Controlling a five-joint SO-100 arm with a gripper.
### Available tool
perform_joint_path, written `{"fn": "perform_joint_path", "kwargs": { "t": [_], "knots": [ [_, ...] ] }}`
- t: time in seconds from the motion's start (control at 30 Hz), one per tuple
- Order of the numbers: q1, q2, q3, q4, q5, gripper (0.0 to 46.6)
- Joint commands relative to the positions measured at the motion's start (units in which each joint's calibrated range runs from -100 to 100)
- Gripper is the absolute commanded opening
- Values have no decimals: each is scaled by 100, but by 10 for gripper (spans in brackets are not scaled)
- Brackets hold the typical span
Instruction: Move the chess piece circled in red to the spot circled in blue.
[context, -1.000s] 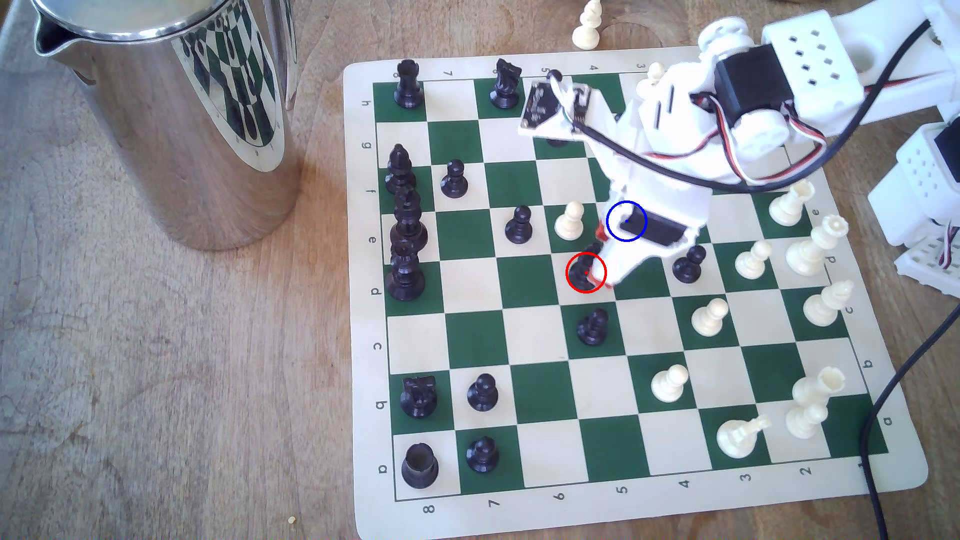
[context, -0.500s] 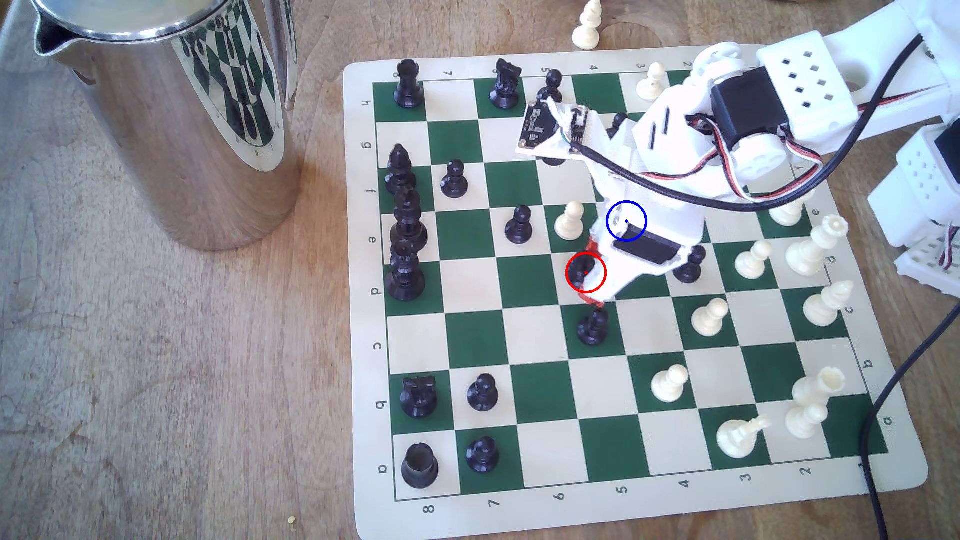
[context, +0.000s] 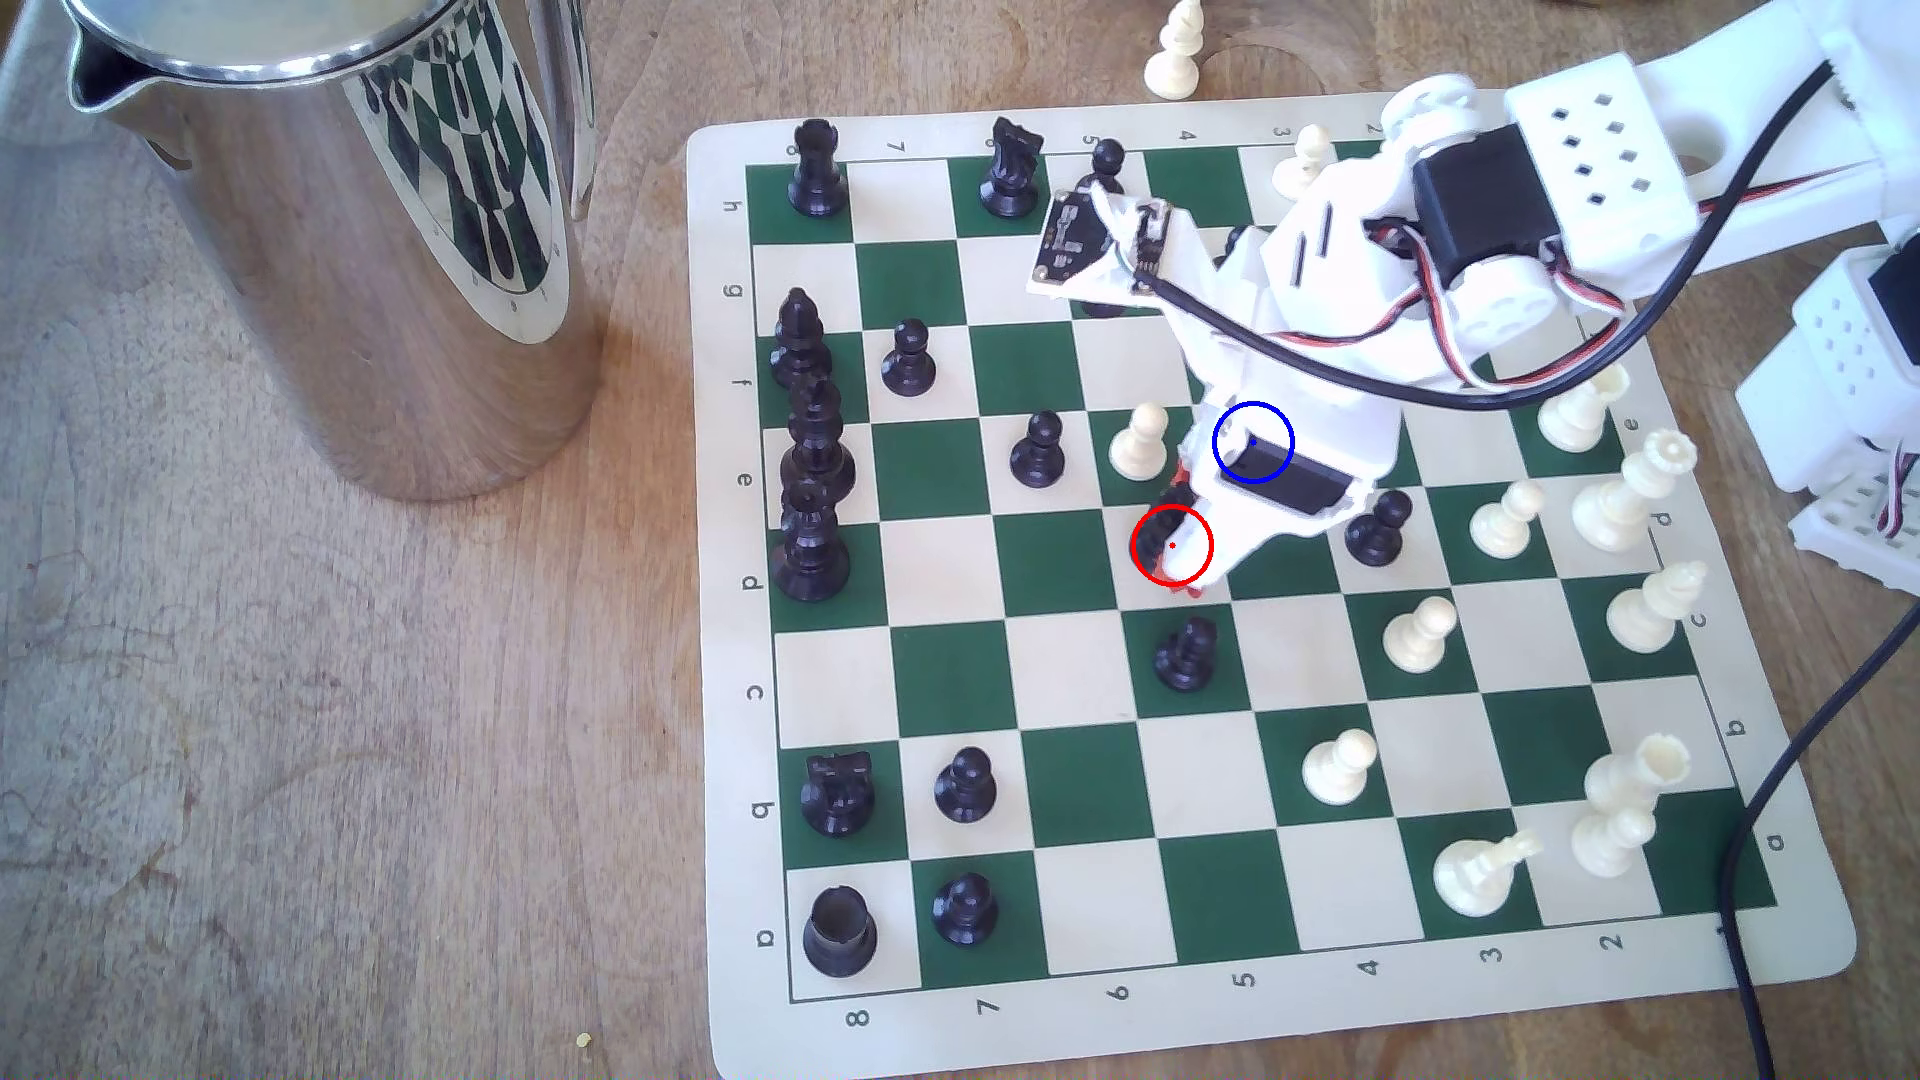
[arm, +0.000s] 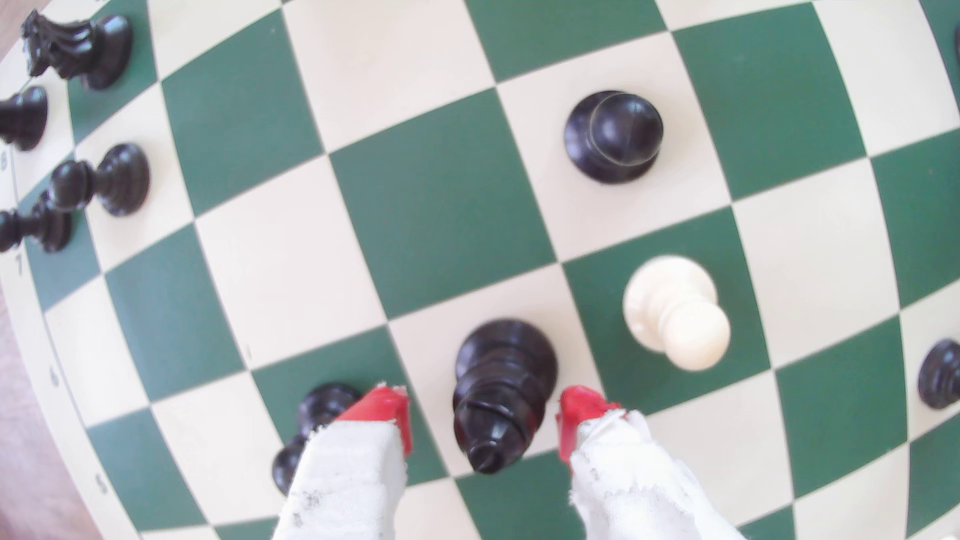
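The gripper (arm: 485, 420) is spread, with its 2 red-tipped fingers (arm: 384, 410) flanking the chess piece (arm: 501, 389) and a visible gap on each side; neither tip touches it. This straddling pose probably prepares a pinch across the narrow upper body. The chess piece stands upright between the fingers on the cream square ringed in red (context: 1172, 545). Its long axis runs vertically, with the flared base on the board (arm: 441, 207) and the head toward the wrist camera. A white pawn (arm: 675, 311) stands just outside one finger and a black pawn (arm: 324, 410) just outside the other, leaving little clearance. The spot (context: 1253, 442) lies under the gripper body.
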Motion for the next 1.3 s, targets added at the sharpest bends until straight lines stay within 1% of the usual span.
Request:
{"fn": "perform_joint_path", "kwargs": {
  "t": [0.0,0.13,0.2,0.23,0.3,0.33,0.67,0.9,1.0,1.27],
  "knots": [
    [108,-140,-44,-151,15,149],
    [124,-148,-26,-184,20,147],
    [100,-148,-17,-184,20,128],
    [92,-148,-17,-184,29,110],
    [77,-148,-17,-184,29,20],
    [53,-148,-17,-143,44,2],
    [-9,-267,-72,-77,29,2],
    [116,-598,-126,-94,15,2],
    [163,-1031,-135,78,24,2],
    [77,-2236,-135,906,44,2]
  ]
}}
